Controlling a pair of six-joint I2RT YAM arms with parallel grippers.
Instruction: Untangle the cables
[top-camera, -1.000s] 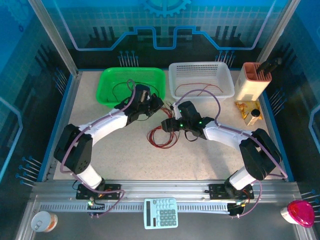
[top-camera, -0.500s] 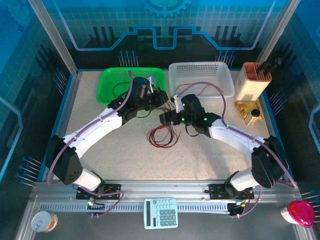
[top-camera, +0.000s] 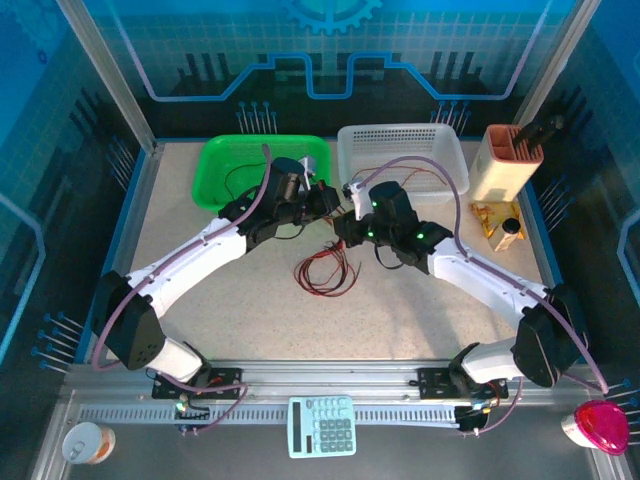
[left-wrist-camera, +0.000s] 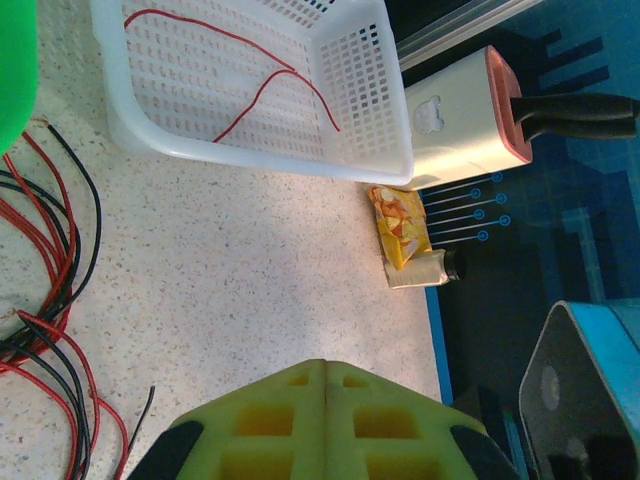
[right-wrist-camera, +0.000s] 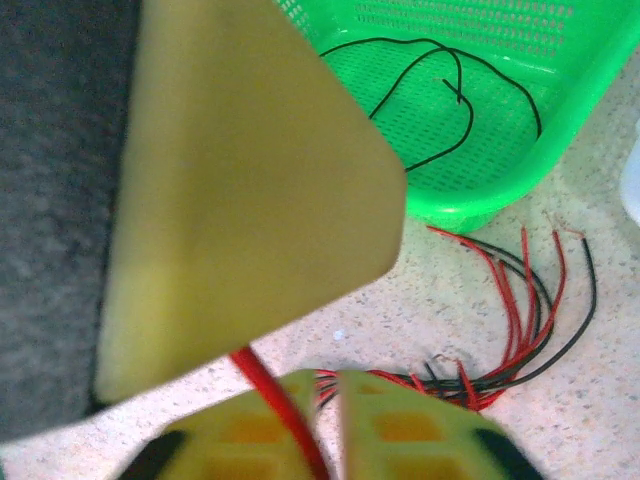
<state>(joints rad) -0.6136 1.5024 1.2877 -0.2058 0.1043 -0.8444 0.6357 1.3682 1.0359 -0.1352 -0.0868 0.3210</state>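
One red cable (right-wrist-camera: 266, 386) is not yet pinched in the still-closing right end effector (right-wrist-camera: 328, 410); left end effector (left-wrist-camera: 325, 385) stays closed.

From my right wrist camera I see the right gripper (right-wrist-camera: 330, 400) at the bottom edge. Its yellow-green pads are still slightly apart, and across the left one lies a red cable (right-wrist-camera: 270, 385), which runs up and passes behind a large, blurred yellow pad (right-wrist-camera: 240, 180) across the upper left; I cannot tell whose pad that is. Beyond, a bundle of red and black cables (right-wrist-camera: 510, 330) lies on the speckled table (right-wrist-camera: 440, 270), just in front of the green basket (right-wrist-camera: 480, 195), which holds a looped black cable (right-wrist-camera: 466, 118)
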